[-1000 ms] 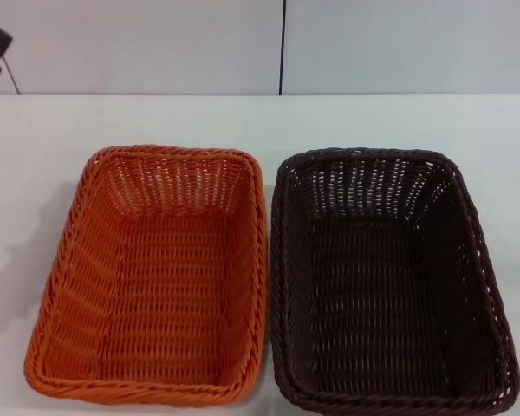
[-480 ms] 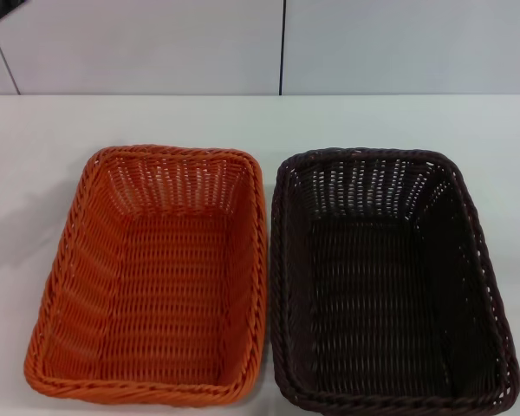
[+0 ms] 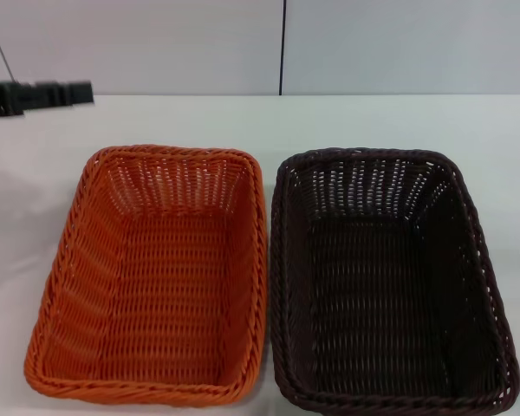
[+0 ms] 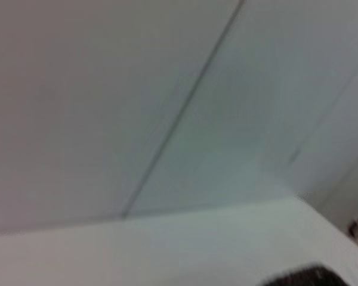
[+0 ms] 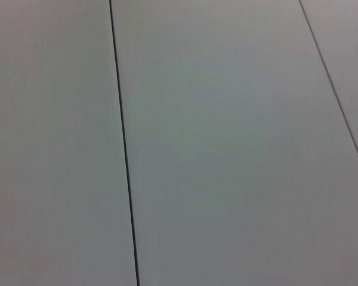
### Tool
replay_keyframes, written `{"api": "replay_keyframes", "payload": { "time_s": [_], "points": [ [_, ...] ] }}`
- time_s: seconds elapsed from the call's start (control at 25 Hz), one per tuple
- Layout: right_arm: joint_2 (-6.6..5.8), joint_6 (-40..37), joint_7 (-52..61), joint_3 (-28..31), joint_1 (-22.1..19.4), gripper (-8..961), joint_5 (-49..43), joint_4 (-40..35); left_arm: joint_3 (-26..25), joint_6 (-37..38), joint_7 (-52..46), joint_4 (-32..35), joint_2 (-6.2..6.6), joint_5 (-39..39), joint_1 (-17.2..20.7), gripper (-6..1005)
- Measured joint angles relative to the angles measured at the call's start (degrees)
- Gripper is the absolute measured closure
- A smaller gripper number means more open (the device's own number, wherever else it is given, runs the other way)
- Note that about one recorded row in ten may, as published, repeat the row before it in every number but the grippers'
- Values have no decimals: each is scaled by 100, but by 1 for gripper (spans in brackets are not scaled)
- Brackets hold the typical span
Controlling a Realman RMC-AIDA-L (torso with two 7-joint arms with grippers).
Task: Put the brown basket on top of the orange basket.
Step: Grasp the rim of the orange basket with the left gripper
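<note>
While both baskets lie untouched on the white table, a dark, blurred shape — the left gripper — is now seen at the far left edge of the head view, above the table's back corner; half a second ago only a dark sliver showed in the top corner there, and a second ago a small dark piece sat higher at that edge. The left arm is judged to be swinging in, so the task is only at its opening approach. Whether the left gripper's fingers are spread or closed cannot be told, since the shape is smeared. The right gripper is not seen in any view; only pale wall panels are shown by the right wrist view.

The rectangular dark brown woven basket is set on the table's right half, upright and empty, its braided rim intact and its sloping open-weave sides letting the light table show through. Just beside it, on the left, the rectangular bright orange woven basket is placed, also upright and empty — long sides nearly touching, of like size. The stacking is not yet begun.
</note>
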Motion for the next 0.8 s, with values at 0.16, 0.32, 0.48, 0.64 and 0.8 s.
{"api": "replay_keyframes", "payload": {
  "time_s": [0.16,0.32,0.48,0.64,0.8],
  "points": [
    [0,66,5,33,37,485,11,1,100,198,-49,-56,-167,469,-49,201],
    [1,77,5,51,39,485,13,3,64,166,-44,-51,-274,905,-5,201],
    [6,77,5,172,6,484,17,15,54,157,-114,-51,-270,1002,91,202],
    [9,87,5,209,0,483,19,37,38,124,-218,-73,-263,1257,127,202],
    [10,111,5,210,22,483,21,38,-31,63,-284,-106,-236,1387,131,202]
  ]
}}
